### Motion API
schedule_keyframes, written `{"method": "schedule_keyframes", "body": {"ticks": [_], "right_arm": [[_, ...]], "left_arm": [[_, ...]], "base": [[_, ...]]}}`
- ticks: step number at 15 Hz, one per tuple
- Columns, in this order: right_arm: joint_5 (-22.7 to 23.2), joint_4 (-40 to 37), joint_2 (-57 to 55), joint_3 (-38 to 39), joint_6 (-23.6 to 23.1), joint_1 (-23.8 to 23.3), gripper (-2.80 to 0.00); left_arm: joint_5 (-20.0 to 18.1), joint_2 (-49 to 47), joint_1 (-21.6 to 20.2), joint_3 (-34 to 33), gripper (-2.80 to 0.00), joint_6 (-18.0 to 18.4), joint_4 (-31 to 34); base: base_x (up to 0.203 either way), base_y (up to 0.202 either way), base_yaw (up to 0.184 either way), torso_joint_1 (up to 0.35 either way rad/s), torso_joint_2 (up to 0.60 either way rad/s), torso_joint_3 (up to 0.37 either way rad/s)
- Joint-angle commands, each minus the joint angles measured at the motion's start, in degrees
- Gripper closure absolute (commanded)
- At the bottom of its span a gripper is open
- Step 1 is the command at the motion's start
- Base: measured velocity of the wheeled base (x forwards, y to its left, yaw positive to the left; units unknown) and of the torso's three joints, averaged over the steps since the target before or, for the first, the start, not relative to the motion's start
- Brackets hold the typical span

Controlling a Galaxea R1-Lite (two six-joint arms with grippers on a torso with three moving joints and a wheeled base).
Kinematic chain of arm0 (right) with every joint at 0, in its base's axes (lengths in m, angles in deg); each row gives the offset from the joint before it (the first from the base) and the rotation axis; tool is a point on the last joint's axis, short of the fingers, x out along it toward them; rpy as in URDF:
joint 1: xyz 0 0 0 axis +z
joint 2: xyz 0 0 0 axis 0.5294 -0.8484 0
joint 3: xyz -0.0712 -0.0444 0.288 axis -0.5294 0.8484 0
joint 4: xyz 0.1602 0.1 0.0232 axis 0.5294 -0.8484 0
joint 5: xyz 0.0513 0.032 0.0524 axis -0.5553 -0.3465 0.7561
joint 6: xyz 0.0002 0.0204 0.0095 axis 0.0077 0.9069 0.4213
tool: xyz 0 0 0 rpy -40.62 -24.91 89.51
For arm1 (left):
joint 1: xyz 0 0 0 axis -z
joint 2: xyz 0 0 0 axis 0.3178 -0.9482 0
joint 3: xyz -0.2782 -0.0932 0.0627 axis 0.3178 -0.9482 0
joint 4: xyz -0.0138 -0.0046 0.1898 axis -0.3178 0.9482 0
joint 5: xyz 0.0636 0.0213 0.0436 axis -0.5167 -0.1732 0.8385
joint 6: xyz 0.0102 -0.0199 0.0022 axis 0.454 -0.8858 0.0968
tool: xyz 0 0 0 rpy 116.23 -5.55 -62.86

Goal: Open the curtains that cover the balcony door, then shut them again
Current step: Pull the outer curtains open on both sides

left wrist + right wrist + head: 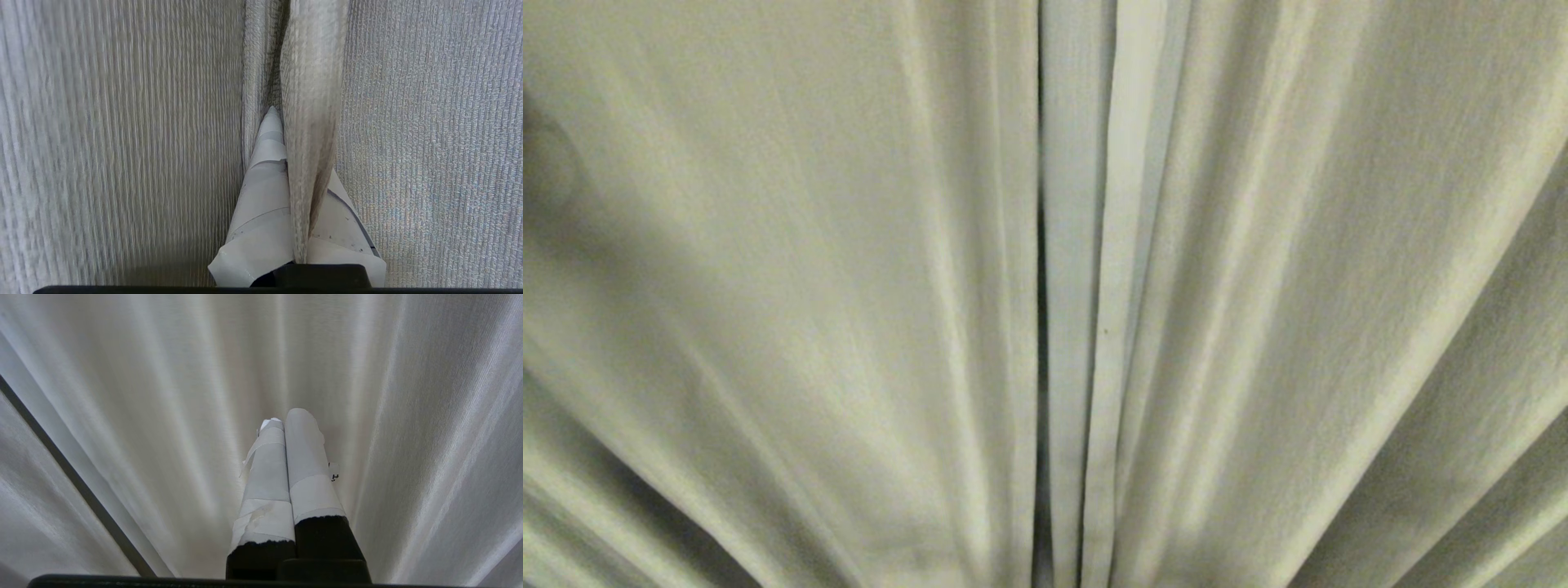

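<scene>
In the head view the curtains [792,294] fill the whole picture, and no gripper can be seen. The two cream panels hang side by side and meet near the middle, where a thin dark slit [1040,327] runs from top to bottom. That slit is where they part, and the folds run up and down along it. The balcony door cannot be seen, so it must be behind the cloth. In the left wrist view the left gripper [286,122] is clenched on a fold of curtain [310,122]. The fold goes between the two taped fingers [261,196] and runs straight on past the tips, the same way the gripper points. Flat woven cloth lies on both sides of it. This arm has the cloth, so I think it is the one to do the pull. The pull should go sideways, across the fold and not along it, so the panel slides away from the slit. I cannot tell from this view which panel the fold belongs to. In the right wrist view the right gripper [290,424] is shut tight with nothing in it. Its taped tips point at the curtain and sit near it, but I cannot tell if they touch. A dark line [61,465] slants along one side between two sheets of cloth
</scene>
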Motion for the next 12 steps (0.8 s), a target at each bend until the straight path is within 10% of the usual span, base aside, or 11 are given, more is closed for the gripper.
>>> {"method": "schedule_keyframes", "body": {"ticks": [1, 9, 10, 12], "right_arm": [[-0.01, 0.04, 0.02, 0.00, 0.02, 0.02, 0.00], [-0.03, 0.04, 0.02, 0.00, 0.02, 0.02, 0.00], [0.05, 0.04, 0.02, 0.00, 0.02, 0.02, 0.00], [0.05, 0.04, 0.02, 0.00, 0.02, 0.02, 0.00]], "left_arm": [[-0.54, -1.25, -0.17, 0.05, 0.00, -0.10, -0.16], [-3.23, 3.04, 0.86, -0.71, 0.00, -0.10, 0.24], [-3.36, 3.69, 1.30, -0.90, -2.80, -0.10, 0.27], [-3.37, 5.21, 1.69, -1.97, -2.80, -0.07, 0.28]], "base": [[0.000, 0.000, 0.000, 0.000, 0.00, 0.000], [0.000, 0.000, 0.000, 0.000, 0.00, 0.000], [0.000, 0.000, 0.000, 0.000, 0.00, 0.000], [0.000, 0.000, 0.000, 0.000, 0.00, 0.000]]}}
